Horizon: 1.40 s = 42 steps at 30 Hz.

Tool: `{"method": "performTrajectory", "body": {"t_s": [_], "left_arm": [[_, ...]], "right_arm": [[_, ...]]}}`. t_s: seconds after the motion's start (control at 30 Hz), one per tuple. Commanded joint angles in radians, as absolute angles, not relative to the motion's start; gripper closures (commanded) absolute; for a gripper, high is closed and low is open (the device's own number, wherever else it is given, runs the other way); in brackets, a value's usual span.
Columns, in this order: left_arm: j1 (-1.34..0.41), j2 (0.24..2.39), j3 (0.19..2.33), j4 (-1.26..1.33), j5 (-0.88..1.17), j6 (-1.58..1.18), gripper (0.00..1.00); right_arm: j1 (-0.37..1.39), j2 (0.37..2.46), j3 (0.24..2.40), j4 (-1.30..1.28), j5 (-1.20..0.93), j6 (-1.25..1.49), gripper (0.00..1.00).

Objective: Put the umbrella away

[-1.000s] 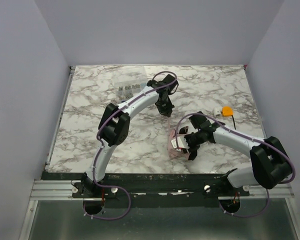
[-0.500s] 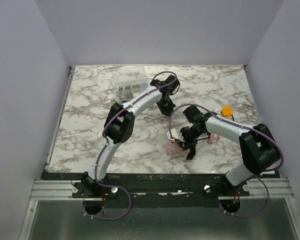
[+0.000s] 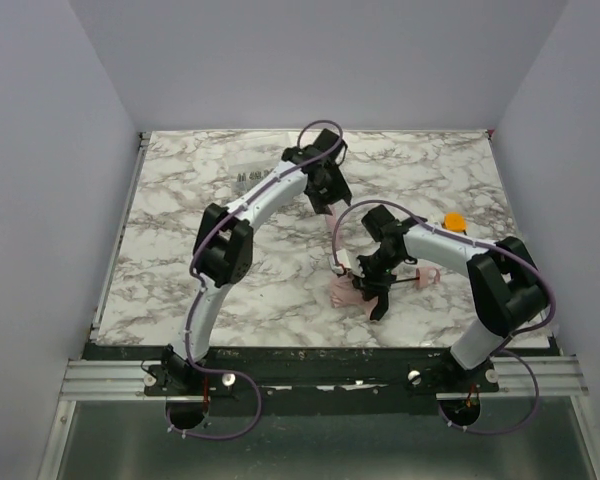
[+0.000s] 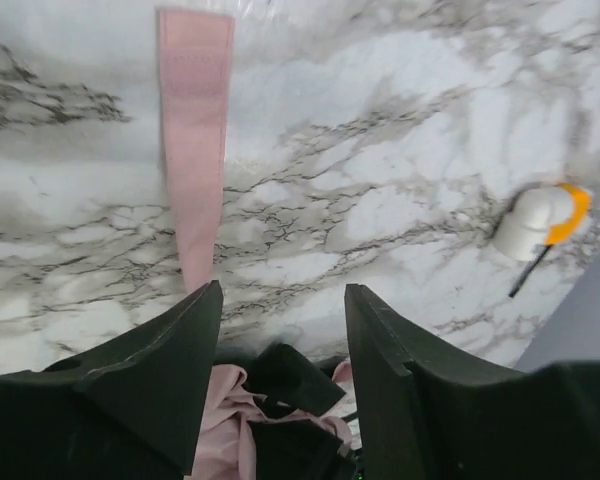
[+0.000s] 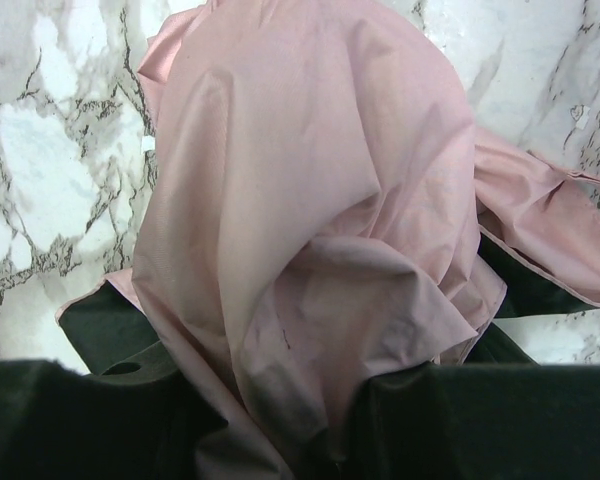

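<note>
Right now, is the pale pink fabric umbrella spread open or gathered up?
Gathered, not spread: the pale pink fabric umbrella is a crumpled bundle bunched in the right claw, no canopy stretched out.

- Left arm (image 3: 265,197): white links, black joints.
- Right arm (image 3: 442,243): same white-and-black build.
- Purple cables (image 3: 320,125) run along both arms, looping free near the wrists and bases (image 3: 177,366).
- Left end effector (image 4: 282,292): matte black, angular fingers.
</note>
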State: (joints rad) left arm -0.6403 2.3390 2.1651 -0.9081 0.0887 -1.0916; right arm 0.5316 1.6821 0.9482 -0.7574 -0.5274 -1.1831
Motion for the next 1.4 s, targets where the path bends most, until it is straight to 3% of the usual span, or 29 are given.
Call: {"method": "performTrajectory", "body": {"t_s": [0.0, 0.1, 0.13, 0.2, 0.23, 0.3, 0.33, 0.43, 0.57, 0.67, 0.73, 0.83, 0.97, 1.17, 1.37], "left_arm": [[-0.562, 2.072, 2.060, -0.738, 0.063, -0.955, 0.42], [-0.532, 1.886, 1.891, -0.602, -0.025, -0.847, 0.41], [-0.527, 1.809, 1.812, -0.533, -0.057, -0.791, 0.36], [-0.525, 1.637, 1.626, -0.378, -0.122, -0.675, 0.18], [-0.521, 1.553, 1.499, -0.293, -0.130, -0.652, 0.02], [-0.480, 1.371, 1.207, -0.027, -0.052, -0.696, 0.02], [-0.432, 1.293, 1.078, 0.122, 0.105, -0.736, 0.01], [-0.413, 1.105, 0.796, 0.363, 0.265, -0.659, 0.10], [-0.673, 0.899, 0.552, 0.411, 0.145, -0.294, 0.10], [-0.848, 0.817, 0.298, 0.662, 0.138, -0.085, 0.10], [-0.947, 0.809, 0.212, 0.751, 0.105, 0.060, 0.05], [-1.068, 0.850, 0.207, 0.673, 0.025, 0.227, 0.05], [-1.190, 1.045, 0.259, 0.649, -0.104, 0.448, 0.02], [-1.219, 1.411, 0.378, 0.834, -0.169, 0.630, 0.01], [-1.218, 1.627, 0.472, 0.984, -0.248, 0.724, 0.01]], "right_arm": [[0.548, 1.807, 0.858, -0.787, -0.429, -1.129, 0.87], [0.547, 1.830, 0.857, -0.780, -0.414, -1.120, 0.87], [0.547, 1.846, 0.867, -0.793, -0.413, -1.119, 0.87], [0.546, 1.871, 0.891, -0.821, -0.412, -1.116, 0.87], [0.546, 1.879, 0.900, -0.830, -0.411, -1.114, 0.87], [0.546, 1.903, 0.922, -0.857, -0.410, -1.116, 0.87], [0.546, 1.922, 0.939, -0.877, -0.412, -1.116, 0.87], [0.546, 1.972, 0.982, -0.926, -0.425, -1.111, 0.87], [0.545, 2.000, 1.010, -0.947, -0.427, -1.103, 0.87], [0.546, 2.017, 1.027, -0.960, -0.432, -1.098, 0.86], [0.546, 2.022, 1.029, -0.959, -0.435, -1.094, 0.86], [0.546, 2.019, 1.028, -0.954, -0.439, -1.091, 0.85], [0.546, 2.010, 1.019, -0.943, -0.440, -1.088, 0.84], [0.546, 1.990, 1.001, -0.927, -0.435, -1.086, 0.84], [0.546, 1.980, 0.991, -0.922, -0.433, -1.087, 0.83]]}}
